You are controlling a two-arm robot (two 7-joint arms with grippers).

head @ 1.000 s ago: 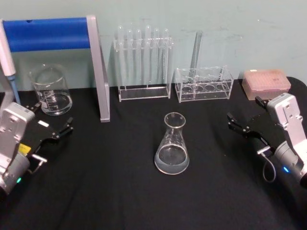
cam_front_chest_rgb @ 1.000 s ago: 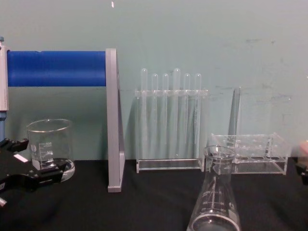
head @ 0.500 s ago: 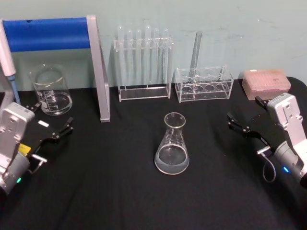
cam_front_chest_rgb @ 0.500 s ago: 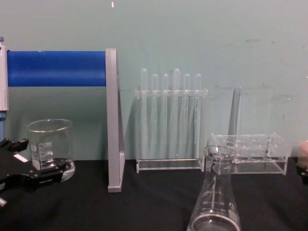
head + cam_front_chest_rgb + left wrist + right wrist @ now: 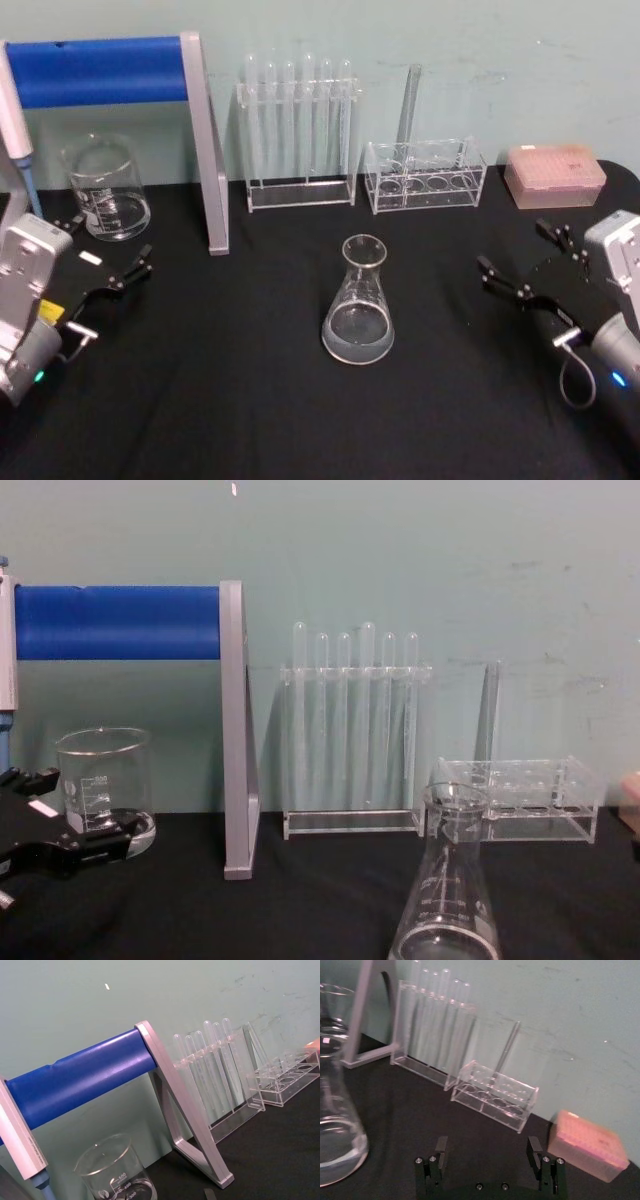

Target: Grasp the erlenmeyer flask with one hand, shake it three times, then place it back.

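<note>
The erlenmeyer flask (image 5: 359, 300) stands upright on the black table's middle, a little clear liquid in its base; it also shows low in the chest view (image 5: 447, 890) and beside my right wrist camera (image 5: 335, 1095). My right gripper (image 5: 512, 245) hovers well to the flask's right, open, nothing between its fingers; the wrist view (image 5: 487, 1146) shows its two fingers (image 5: 441, 1146) spread wide. My left gripper (image 5: 110, 245) sits at the table's left, open and empty, just in front of the beaker (image 5: 105, 190); the chest view catches this gripper (image 5: 65, 815) at its left edge.
A blue-barred grey stand (image 5: 205, 150) rises at the back left, a pipette (image 5: 15, 110) beside it. A tall test tube rack (image 5: 298, 130), a low clear rack (image 5: 425, 175) and a pink tip box (image 5: 555, 172) line the back. Black cloth surrounds the flask.
My right gripper has drawn back to the right and toward me, away from the flask, still open. The left arm and the flask have not moved.
</note>
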